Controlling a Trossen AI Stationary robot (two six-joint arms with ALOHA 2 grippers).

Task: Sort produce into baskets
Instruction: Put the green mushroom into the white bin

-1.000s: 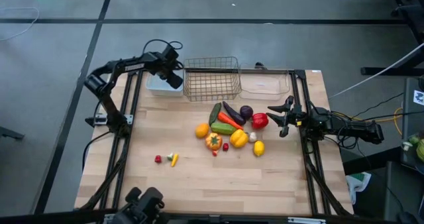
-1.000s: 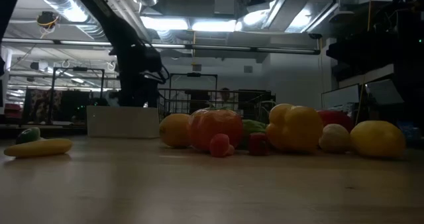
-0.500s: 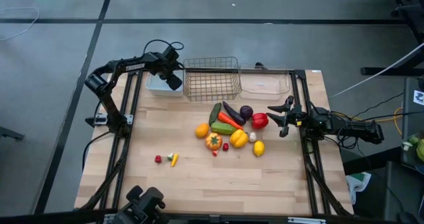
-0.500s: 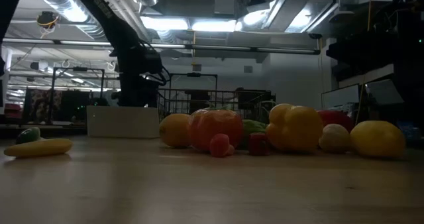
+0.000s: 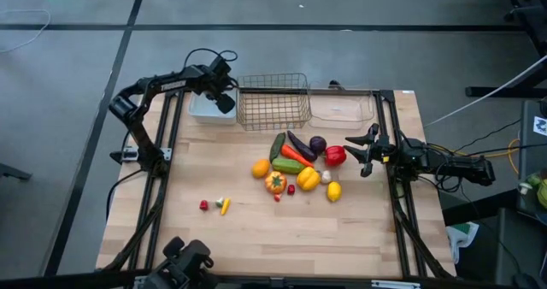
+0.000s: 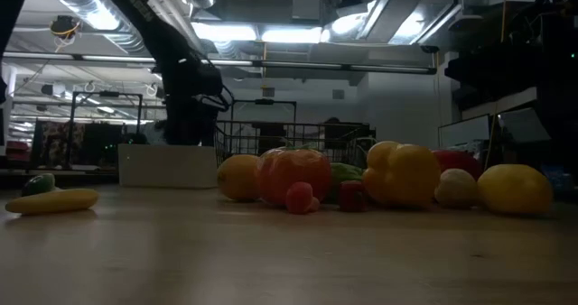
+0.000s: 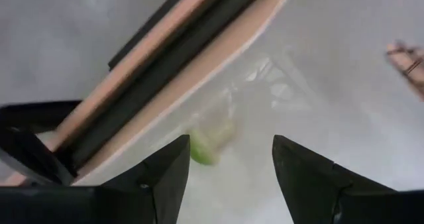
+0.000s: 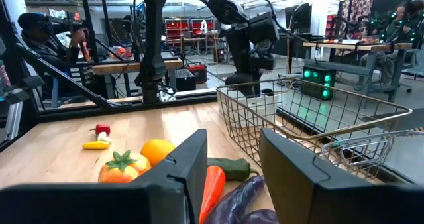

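- Hovering over the white tray [image 5: 205, 111] at the bench's [image 5: 256, 238] far left corner, the left gripper [image 5: 224, 100] is seen with its fingers [image 7: 165, 177] spread apart and nothing between them; a blurred green piece [image 7: 207, 148] lies inside the tray beneath it, too smeared to identify.
- The right gripper [image 5: 360, 150] is held at the bench's right edge, near the red pepper [image 5: 335, 156]; its fingers [image 8: 179, 177] are parted and empty.
- 3 containers are lined along the far edge: the white tray, the wire basket [image 5: 273, 101] in the middle, and the clear bin [image 5: 342, 106], whose outline is hard to make out against the floor.
- A cluster of about 11 pieces sits at mid-bench: 1 green cucumber [image 5: 278, 145], 1 dark eggplant [image 5: 301, 145], 1 purple onion [image 5: 317, 144], 1 carrot [image 5: 296, 156], 1 orange [image 5: 261, 168], 1 yellow pepper [image 5: 308, 179], 1 lemon [image 5: 333, 191]; the rest overlap and cannot be separated surely.
- 3 small pieces lie well apart toward the near left: a tiny red piece [image 5: 203, 205], a green-and-white piece and a yellow piece [image 5: 224, 206].
- In the low view the cluster's rear pieces are hidden behind the front ones.
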